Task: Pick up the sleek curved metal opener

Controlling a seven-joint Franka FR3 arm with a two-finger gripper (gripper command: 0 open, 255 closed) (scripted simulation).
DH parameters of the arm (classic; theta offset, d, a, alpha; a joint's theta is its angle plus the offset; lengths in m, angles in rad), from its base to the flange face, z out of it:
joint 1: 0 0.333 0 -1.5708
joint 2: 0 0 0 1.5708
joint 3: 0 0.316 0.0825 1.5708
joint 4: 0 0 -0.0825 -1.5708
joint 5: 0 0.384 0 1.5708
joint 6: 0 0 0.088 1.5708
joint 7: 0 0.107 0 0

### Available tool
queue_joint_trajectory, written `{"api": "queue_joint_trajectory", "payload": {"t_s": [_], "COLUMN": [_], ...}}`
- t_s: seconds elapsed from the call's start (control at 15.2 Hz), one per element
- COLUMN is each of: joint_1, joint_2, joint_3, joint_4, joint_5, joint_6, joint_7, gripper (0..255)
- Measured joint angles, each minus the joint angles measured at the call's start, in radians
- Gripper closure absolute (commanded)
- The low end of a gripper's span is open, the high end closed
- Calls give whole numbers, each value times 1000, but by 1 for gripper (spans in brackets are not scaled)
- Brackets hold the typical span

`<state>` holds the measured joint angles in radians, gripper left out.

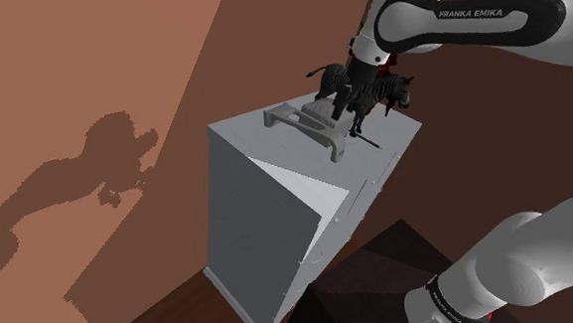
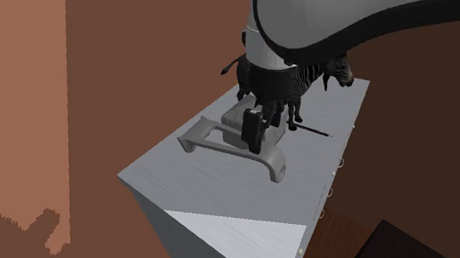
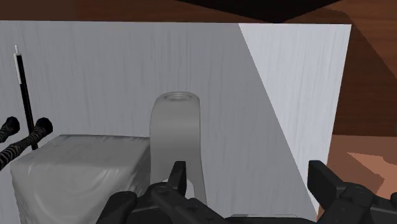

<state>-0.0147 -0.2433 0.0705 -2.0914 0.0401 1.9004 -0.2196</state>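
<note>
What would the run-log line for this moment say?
phase: pre-grasp | gripper: open, just above opener | opener: lying on grey cabinet, not held | nearby: zebra figurine

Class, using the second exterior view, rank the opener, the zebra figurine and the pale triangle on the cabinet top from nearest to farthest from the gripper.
1. Opener, directly beneath the gripper.
2. Zebra figurine, just behind it, toward the view's upper right.
3. Pale triangle, farthest, toward the view's bottom edge.

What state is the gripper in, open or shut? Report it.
Open. In the wrist view the gripper shows its black fingers far apart; the grey opener sits by one finger, not clasped.
</note>
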Motion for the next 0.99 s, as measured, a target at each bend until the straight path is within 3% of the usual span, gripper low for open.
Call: {"api": "queue_joint_trajectory", "payload": {"t_s": [0.33, 0.79, 0.99], "joint_1": [4, 13, 15], "joint_2": [193, 492, 540], "joint_3": [15, 15, 14], "joint_4": [130, 400, 430], "joint_5": [-41, -106, -117], "joint_6": [46, 50, 64], "joint_7": [11, 11, 11], "gripper": [0, 0, 0]}}
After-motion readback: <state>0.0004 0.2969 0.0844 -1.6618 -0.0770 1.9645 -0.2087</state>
